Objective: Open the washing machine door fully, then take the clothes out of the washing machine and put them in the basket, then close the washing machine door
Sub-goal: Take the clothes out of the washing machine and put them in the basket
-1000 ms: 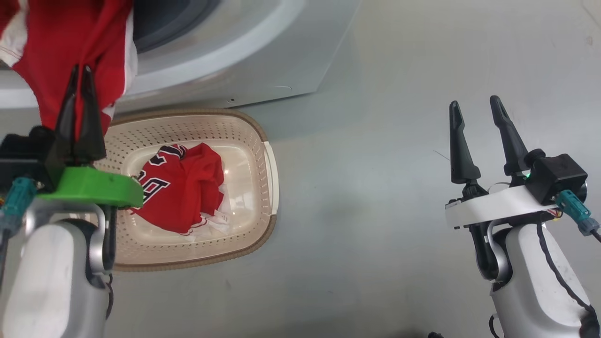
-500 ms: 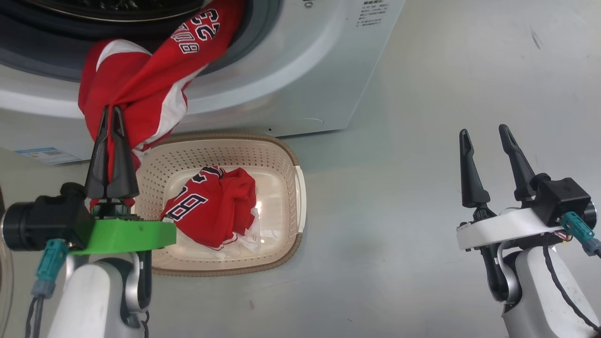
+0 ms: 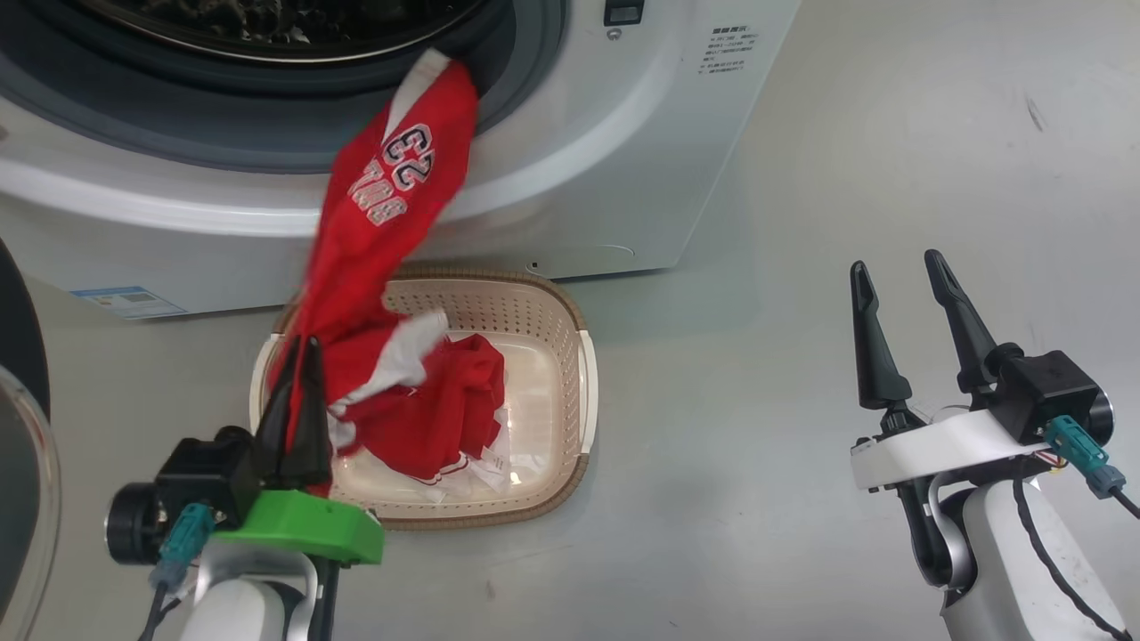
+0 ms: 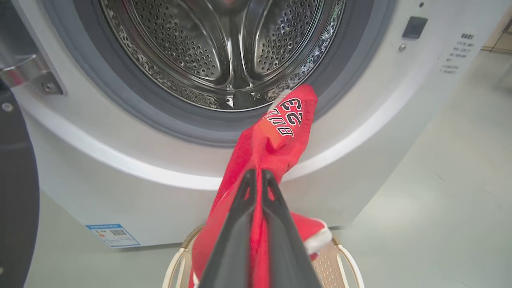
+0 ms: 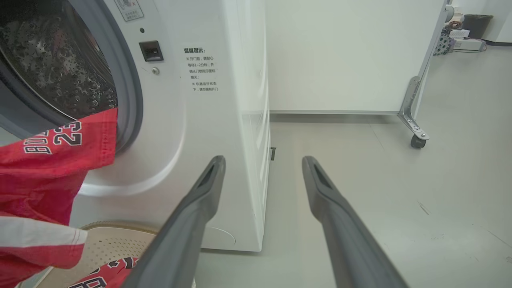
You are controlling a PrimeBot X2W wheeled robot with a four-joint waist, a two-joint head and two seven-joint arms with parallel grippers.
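The white washing machine (image 3: 623, 160) stands with its steel drum (image 4: 224, 44) exposed. Its black door (image 3: 18, 427) hangs swung out at the far left. A red garment (image 3: 392, 196) marked 23 stretches from the drum's grey seal down to my left gripper (image 3: 301, 343), which is shut on it just above the cream basket (image 3: 583, 392). Another red jersey (image 3: 445, 418) lies crumpled inside the basket. In the left wrist view the left gripper (image 4: 256, 174) pinches the red cloth (image 4: 280, 132). My right gripper (image 3: 895, 267) hovers open over the floor, nothing between its fingers.
The basket sits on the grey floor right against the washer's front. A blue label (image 3: 129, 301) is on the washer's lower left. A white panel on a caster (image 5: 418, 140) stands beyond the washer. Bare floor (image 3: 757, 401) lies between basket and right arm.
The head camera has tilted up. My left gripper has drawn the red garment back and down from the drum opening to over the basket. The right gripper stays open.
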